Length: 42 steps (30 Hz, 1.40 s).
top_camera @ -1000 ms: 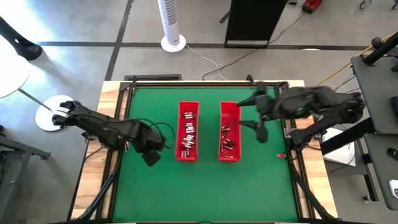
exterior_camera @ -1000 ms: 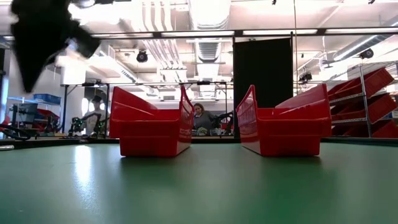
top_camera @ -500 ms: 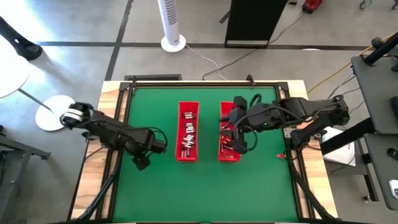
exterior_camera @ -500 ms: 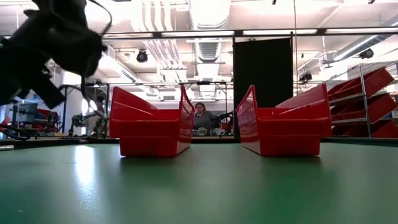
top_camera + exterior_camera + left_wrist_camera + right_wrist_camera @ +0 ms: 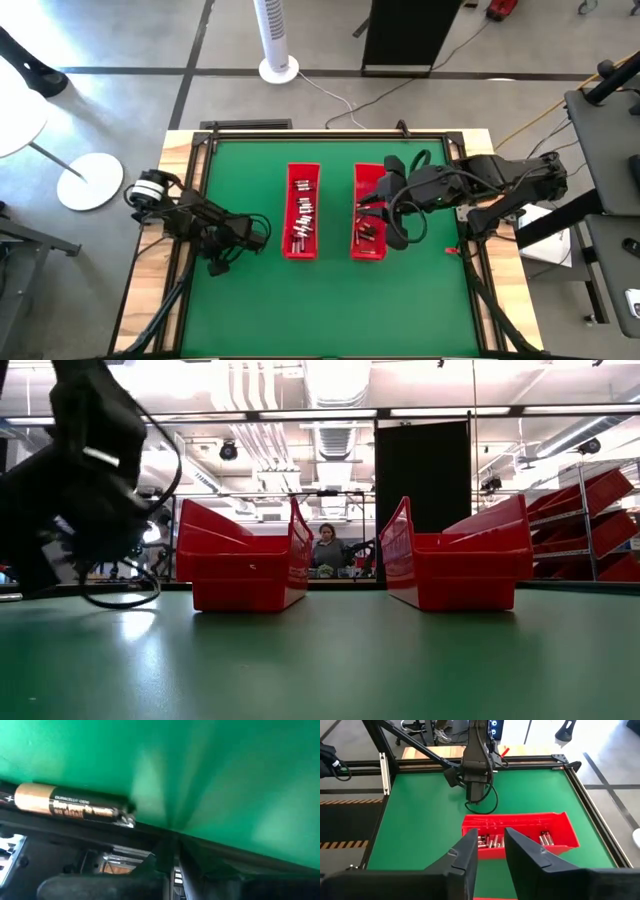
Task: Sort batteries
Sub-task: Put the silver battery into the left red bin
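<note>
Both arms are showing matte black, boxy link housings. A black cable is looping loose off the left gripper (image 5: 217, 266) and another is curling round the right gripper (image 5: 378, 228). A white-and-silver round joint cap is sitting on the left arm. The right gripper's fingers (image 5: 465, 857) are looking flat, dark and smooth-faced.
</note>
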Available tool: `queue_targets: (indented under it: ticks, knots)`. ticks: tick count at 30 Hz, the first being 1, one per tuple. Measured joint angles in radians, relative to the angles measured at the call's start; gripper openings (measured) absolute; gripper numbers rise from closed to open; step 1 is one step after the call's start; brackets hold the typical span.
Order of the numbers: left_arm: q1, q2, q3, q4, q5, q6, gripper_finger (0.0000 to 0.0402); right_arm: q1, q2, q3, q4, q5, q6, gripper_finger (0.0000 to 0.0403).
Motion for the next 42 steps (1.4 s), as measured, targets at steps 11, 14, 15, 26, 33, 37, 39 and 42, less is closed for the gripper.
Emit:
queue_targets:
  ticks: [11,14,15,26,33,37,39,42]
  knots:
    - [0.058,0.003,-0.049,0.058,-0.071,-0.104,0.0,-0.003,-0.044,0.0,-0.005,0.005,-0.05,0.0041]
    - [0.117,0.002,-0.038,0.047,-0.135,-0.105,0.0,-0.008,-0.049,0.0,-0.006,0.006,-0.054,0.0036]
    - [0.138,0.001,-0.034,0.043,-0.157,-0.105,0.0,-0.008,-0.05,0.0,-0.007,0.006,-0.054,0.0035]
    - [0.327,-0.049,0.021,0.027,-0.354,-0.058,0.0,-0.008,-0.051,0.0,-0.01,0.006,-0.066,0.0033]
    - [0.524,-0.118,0.032,0.041,-0.46,-0.019,0.0,-0.008,-0.057,0.0,-0.01,0.006,-0.092,0.0033]
    - [0.62,-0.176,0.033,0.04,-0.472,-0.002,0.0,-0.008,-0.073,0.0,-0.01,0.005,-0.086,0.0034]
    - [0.655,-0.206,0.043,0.036,-0.467,0.001,0.0,-0.008,-0.08,0.0,-0.01,0.005,-0.086,0.0034]
    - [0.687,-0.242,0.071,0.033,-0.466,-0.001,0.0,-0.008,-0.09,0.0,-0.01,0.006,-0.092,0.0034]
